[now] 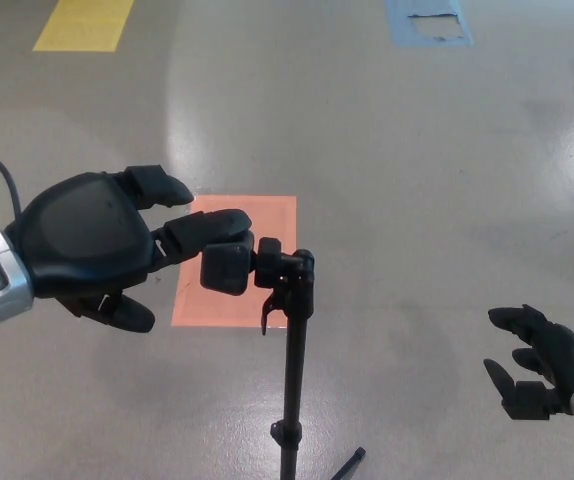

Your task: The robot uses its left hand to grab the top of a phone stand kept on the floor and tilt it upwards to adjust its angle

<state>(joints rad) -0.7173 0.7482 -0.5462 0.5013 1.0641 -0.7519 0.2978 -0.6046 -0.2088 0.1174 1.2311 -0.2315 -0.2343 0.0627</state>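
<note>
Just left of the phone stand (289,330), your left hand (92,245) is at the height of the stand's top, with its fingers (202,228) stretched toward the black clamp head (229,267) that sticks out from the top joint. One finger lies over the top of that clamp head and looks to be touching it; the other finger points away above it, and the thumb hangs below the palm, well short of the clamp. So the fingers are spread rather than wrapped: you have contact at best, not a closed grip, and whether anything presses the clamp from underneath cannot be told from this view.

The stand itself rises upright from the floor (417,200), its thin pole running down out of the bottom of the picture, with one leg showing beside the pole's foot. Behind the stand's top, an orange patch (267,215) is marked on the floor.

Your right hand (537,370) sits well to the right of the stand, low and apart from it, fingers loosely spread and holding nothing. It has no part in this job.

As for progress, the reach looks finished and the grasp is only half made. The clamp head appears nearly upright, so the tilt upward seems largely done. You likely need to keep the hand open and finish turning the clamp by pushing it with the finger.
</note>
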